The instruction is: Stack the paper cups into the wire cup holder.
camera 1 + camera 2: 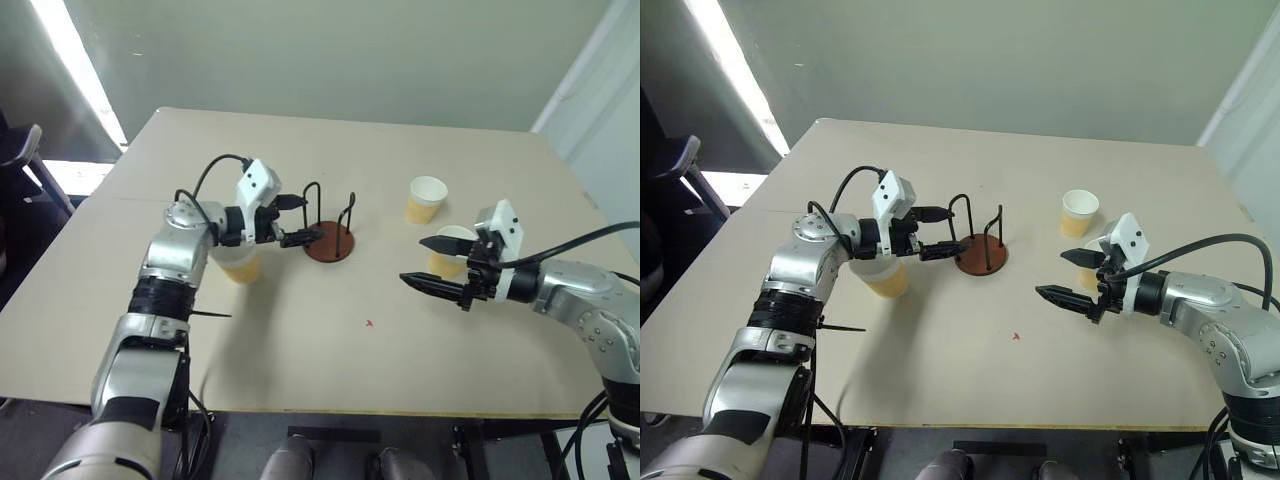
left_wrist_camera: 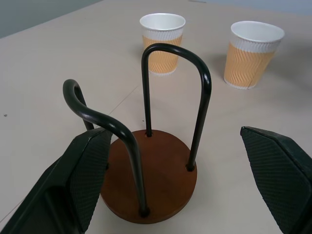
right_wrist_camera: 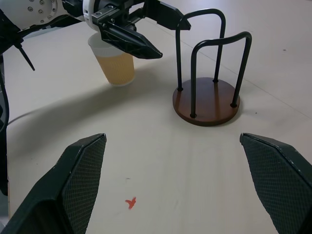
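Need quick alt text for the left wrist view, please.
The empty wire cup holder stands close ahead on the table, between the open left gripper fingers. Two upright paper cups stand apart beyond it.

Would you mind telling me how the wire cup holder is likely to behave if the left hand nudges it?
The wire cup holder looks rigid: two black wire loops fixed in a flat, round wooden base. It is empty, so probably light, and would likely slide on the smooth table. Its wide, low base suggests it would resist tipping.
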Robot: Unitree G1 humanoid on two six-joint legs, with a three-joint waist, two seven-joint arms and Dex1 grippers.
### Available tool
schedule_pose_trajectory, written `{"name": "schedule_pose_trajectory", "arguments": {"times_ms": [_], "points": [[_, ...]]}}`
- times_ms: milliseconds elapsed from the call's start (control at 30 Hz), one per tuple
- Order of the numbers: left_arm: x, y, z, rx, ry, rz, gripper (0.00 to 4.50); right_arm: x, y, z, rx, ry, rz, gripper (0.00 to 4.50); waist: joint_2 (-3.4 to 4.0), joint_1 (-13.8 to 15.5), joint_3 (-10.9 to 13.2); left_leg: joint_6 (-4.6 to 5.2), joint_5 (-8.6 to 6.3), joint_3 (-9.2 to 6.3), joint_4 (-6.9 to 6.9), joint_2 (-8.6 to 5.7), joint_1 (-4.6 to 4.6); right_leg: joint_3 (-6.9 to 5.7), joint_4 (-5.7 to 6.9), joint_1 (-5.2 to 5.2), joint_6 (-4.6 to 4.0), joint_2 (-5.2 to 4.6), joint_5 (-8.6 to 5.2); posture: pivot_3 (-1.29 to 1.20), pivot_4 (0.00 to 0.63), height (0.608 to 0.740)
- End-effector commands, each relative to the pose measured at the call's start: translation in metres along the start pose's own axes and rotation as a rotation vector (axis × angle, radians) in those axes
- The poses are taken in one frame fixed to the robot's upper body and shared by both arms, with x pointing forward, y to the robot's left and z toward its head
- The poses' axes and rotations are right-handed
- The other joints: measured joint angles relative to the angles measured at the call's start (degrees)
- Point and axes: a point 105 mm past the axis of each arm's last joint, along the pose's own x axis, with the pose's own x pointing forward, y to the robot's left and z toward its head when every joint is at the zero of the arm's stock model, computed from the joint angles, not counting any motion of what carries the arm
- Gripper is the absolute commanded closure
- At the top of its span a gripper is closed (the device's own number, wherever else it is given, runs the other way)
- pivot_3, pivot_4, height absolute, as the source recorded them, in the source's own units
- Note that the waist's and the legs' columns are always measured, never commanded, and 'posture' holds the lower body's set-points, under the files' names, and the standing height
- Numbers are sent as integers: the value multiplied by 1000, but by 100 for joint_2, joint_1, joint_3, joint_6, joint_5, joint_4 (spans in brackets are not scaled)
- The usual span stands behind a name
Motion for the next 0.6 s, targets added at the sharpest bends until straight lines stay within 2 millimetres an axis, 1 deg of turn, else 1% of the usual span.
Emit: {"name": "schedule_pose_trajectory", "arguments": {"times_ms": [33,333,600], "points": [[3,5,15,54,-22,20,0,-7,-1,13,-43,-32,-21,11,0,0,0,0,0,0,0,0,0,0,0,0,1,0,0,0,150,740],[16,9,7,36,-9,89,0,-8,-2,11,-38,-29,-23,11,0,2,0,2,1,3,1,0,0,3,0,0,5,0,3,0,150,740],[32,-1,-2,2,-3,46,0,-7,2,13,-56,-22,6,11,0,14,0,4,2,5,1,-1,-2,5,0,1,10,0,5,0,150,740]]}}
